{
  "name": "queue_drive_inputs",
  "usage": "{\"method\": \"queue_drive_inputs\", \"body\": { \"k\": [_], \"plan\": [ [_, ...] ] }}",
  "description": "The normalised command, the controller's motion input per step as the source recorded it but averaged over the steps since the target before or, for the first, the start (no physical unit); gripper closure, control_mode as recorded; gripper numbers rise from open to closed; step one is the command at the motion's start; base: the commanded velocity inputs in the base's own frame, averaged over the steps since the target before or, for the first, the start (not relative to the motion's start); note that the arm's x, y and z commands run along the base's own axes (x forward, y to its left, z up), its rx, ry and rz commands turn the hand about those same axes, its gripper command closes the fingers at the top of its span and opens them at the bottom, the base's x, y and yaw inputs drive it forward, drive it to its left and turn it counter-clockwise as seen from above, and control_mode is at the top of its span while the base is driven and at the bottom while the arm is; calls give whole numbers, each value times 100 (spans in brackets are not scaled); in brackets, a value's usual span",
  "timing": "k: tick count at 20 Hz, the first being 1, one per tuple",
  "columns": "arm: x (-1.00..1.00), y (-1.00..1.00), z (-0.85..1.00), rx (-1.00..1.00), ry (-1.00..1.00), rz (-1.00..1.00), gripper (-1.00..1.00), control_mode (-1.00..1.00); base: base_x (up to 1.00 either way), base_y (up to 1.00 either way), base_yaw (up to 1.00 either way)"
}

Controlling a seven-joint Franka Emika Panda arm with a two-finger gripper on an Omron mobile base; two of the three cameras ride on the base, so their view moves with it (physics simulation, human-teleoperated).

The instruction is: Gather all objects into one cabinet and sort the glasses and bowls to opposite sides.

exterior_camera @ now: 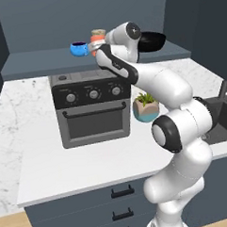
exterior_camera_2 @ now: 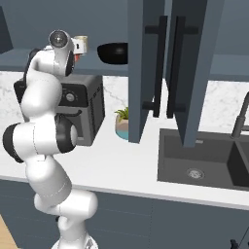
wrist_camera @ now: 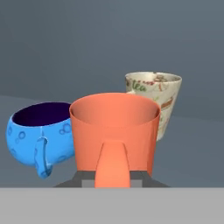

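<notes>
On the cabinet [exterior_camera: 46,62] shelf, left of the orange cup [wrist_camera: 114,133], stands the blue cup [wrist_camera: 39,133], very near it. The gripper [exterior_camera: 95,49] is closed on the orange cup. The beige cup [wrist_camera: 156,100] is just behind to the right, the black bowl [exterior_camera: 151,40] well beyond. I judge this the placing step; next it must release beside the beige cup.

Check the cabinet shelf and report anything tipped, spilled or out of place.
Nothing stands out. The orange cup, the beige cup behind it and the blue cup beside it all stand upright on the shelf, nothing spilled. The black bowl sits level farther along. The gripper is shut on the orange cup.
</notes>
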Motion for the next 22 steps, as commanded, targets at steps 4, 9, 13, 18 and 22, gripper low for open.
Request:
{"method": "queue_drive_inputs", "body": {
  "k": [4,9,13,18,22],
  "plan": [
    [0,0,0,0,0,0,100,-100,0,0,0],
    [0,10,-6,4,0,0,100,-100,0,0,0],
    [0,43,-15,10,0,0,-100,-100,0,0,0],
    [0,3,-2,2,0,0,-100,-100,0,0,0],
    [0,0,0,0,0,0,-100,-100,0,0,0]
  ]
}}
